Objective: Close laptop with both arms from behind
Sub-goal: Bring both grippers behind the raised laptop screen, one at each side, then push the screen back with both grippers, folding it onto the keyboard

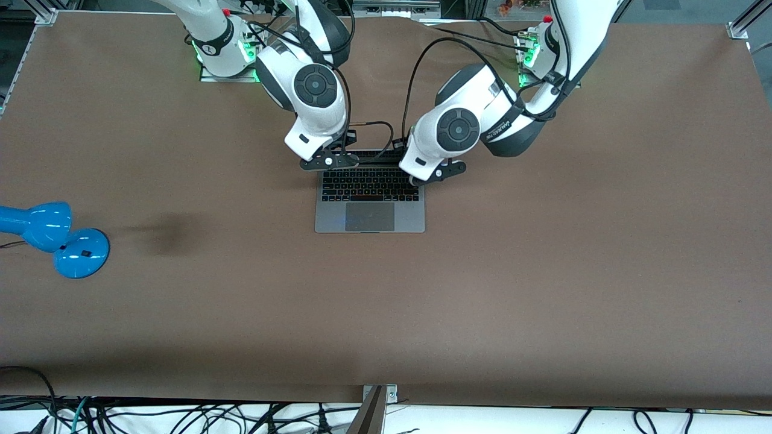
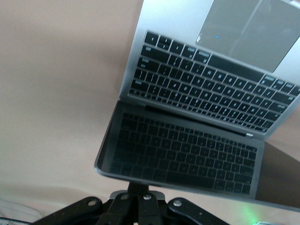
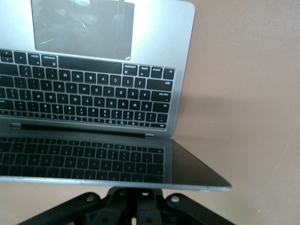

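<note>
I have the laptop [image 1: 370, 202] sitting mid-desk [image 1: 543, 271], base flat, keyboard and trackpad facing up, lid still raised and tilted toward the arm bases. Both arms reach down over the hinge end. The right tool [image 1: 330, 161] hangs over the lid's top edge at the right arm's end, the left tool [image 1: 438, 173] over the top edge at the left arm's end. In both wrist views I see the dark screen mirroring the keys, and the lid's top edge runs right against the tool body; each tool's fingers are together. Not sure contact is made yet, looks touching or just beside. Risks as I judge them: if one arm pushes ahead of the other, the lid twists and the base skids or yaws on the smooth desk. If the push goes mostly horizontal instead of following the hinge arc, the whole laptop slides toward the front camera instead of folding. Too fast near the end and the lid slams. A blue lamp [image 1: 54, 235] sits well apart, toward the right arm's end, no issue.
</note>
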